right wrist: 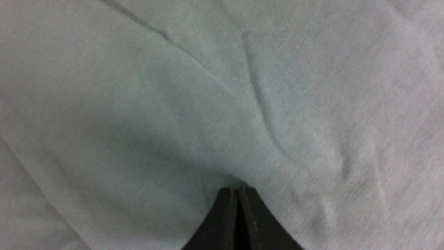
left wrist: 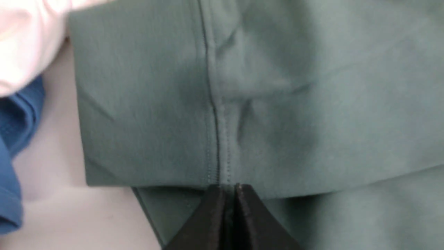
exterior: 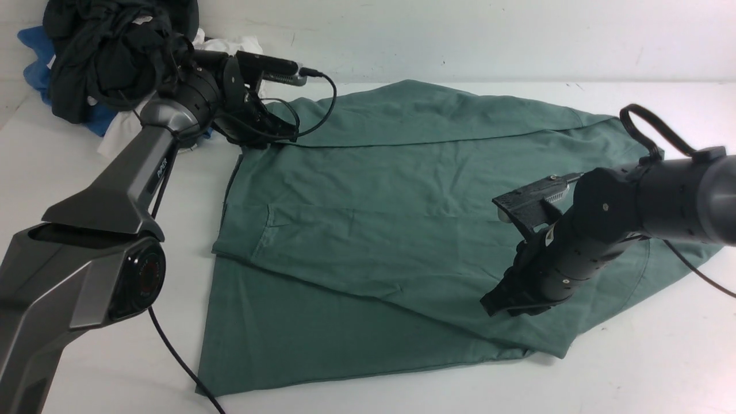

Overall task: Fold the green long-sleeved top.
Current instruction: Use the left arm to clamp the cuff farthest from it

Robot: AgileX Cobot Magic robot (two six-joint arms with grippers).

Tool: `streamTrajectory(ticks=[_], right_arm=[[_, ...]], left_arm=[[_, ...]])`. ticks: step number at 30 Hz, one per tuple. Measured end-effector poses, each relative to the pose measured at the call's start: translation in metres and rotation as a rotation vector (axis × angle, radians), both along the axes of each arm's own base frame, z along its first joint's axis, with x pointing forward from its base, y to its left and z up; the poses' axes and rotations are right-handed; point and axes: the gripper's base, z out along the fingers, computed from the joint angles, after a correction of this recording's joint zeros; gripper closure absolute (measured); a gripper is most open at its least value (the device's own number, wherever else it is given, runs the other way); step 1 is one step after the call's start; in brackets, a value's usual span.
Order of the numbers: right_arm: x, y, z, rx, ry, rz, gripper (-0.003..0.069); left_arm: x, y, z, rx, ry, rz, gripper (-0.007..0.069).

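Left fingers pinch the green long-sleeved top at its seam; right fingers, shut and empty, rest against its cloth.

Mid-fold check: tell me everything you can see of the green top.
The green long-sleeved top is muted sage, matte and cotton-like, lying flat on the white table, partly folded: a far panel lies over the body, with diagonal creases. No logo or label shows. The left pincer is closed on its folded far-left edge at a stitched seam; the right pincer, shut, meets the cloth near its right side.
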Motion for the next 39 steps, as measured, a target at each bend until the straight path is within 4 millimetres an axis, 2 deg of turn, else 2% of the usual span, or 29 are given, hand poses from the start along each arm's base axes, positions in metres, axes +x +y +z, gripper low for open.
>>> streamTrajectory(ticks=[2,4,5,6,9,12,17,22,24,25,26,27,28,29,32,34,35,36,39], right_arm=[[-0.001,0.0,0.001,0.008,-0.005,-0.005,0.0662],[-0.002,0.0,0.002,0.019,-0.001,-0.016,0.0662],[-0.002,0.0,0.002,0.019,-0.002,-0.016,0.0662],[-0.002,0.0,0.002,0.023,0.002,-0.02,0.0662],[-0.003,0.0,0.003,0.026,0.004,-0.024,0.0662],[-0.004,0.0,0.003,0.029,0.009,-0.028,0.0662],[-0.004,0.0,0.003,0.034,0.01,-0.031,0.0662],[-0.004,0.0,0.003,0.035,0.011,-0.033,0.0662],[-0.004,0.0,0.003,0.036,0.012,-0.033,0.0662],[-0.004,0.0,0.003,0.036,0.012,-0.033,0.0662],[-0.004,0.0,0.003,0.036,0.012,-0.033,0.0662],[-0.004,0.0,0.003,0.036,0.012,-0.033,0.0662],[-0.004,0.0,0.003,0.035,0.013,-0.033,0.0662],[-0.004,0.0,0.003,0.035,0.013,-0.033,0.0662],[-0.004,0.0,0.003,0.035,0.013,-0.033,0.0662],[-0.004,0.0,0.003,0.035,0.013,-0.033,0.0662],[-0.004,0.0,0.003,0.035,0.013,-0.033,0.0662],[-0.004,0.0,0.003,0.036,0.012,-0.033,0.0662],[-0.004,0.0,0.003,0.036,0.011,-0.033,0.0662]], left_arm=[[0.001,0.004,0.014,-0.01,-0.038,0.007,0.0529],[0.003,0.012,0.03,-0.028,-0.095,0.028,0.0413],[0.003,0.012,0.03,-0.028,-0.095,0.028,0.0413],[0.006,0.02,0.033,-0.041,-0.119,0.055,0.033],[0.009,0.036,0.023,-0.064,-0.109,0.111,0.0225],[0.012,0.046,0.006,-0.078,-0.084,0.151,0.0204],[0.018,0.049,-0.027,-0.103,-0.077,0.185,0.0239],[0.023,0.047,-0.034,-0.139,-0.127,0.187,0.0289],[0.025,0.047,-0.035,-0.147,-0.154,0.186,0.0373],[0.025,0.047,-0.035,-0.145,-0.156,0.185,0.0384],[0.026,0.046,-0.035,-0.141,-0.164,0.175,0.0483],[0.026,0.045,-0.035,-0.137,-0.165,0.171,0.0508],[0.025,0.043,-0.033,-0.124,-0.171,0.152,0.0578],[0.025,0.043,-0.031,-0.108,-0.176,0.136,0.0601],[0.024,0.04,-0.021,-0.085,-0.185,0.111,0.062],[0.021,0.036,0.006,-0.061,-0.215,0.079,0.0622],[0.021,0.036,0.006,-0.061,-0.215,0.079,0.0622],[0.017,0.031,0.026,-0.063,-0.237,0.066,0.0622],[0.009,0.021,0.059,-0.064,-0.253,0.041,0.0622]])
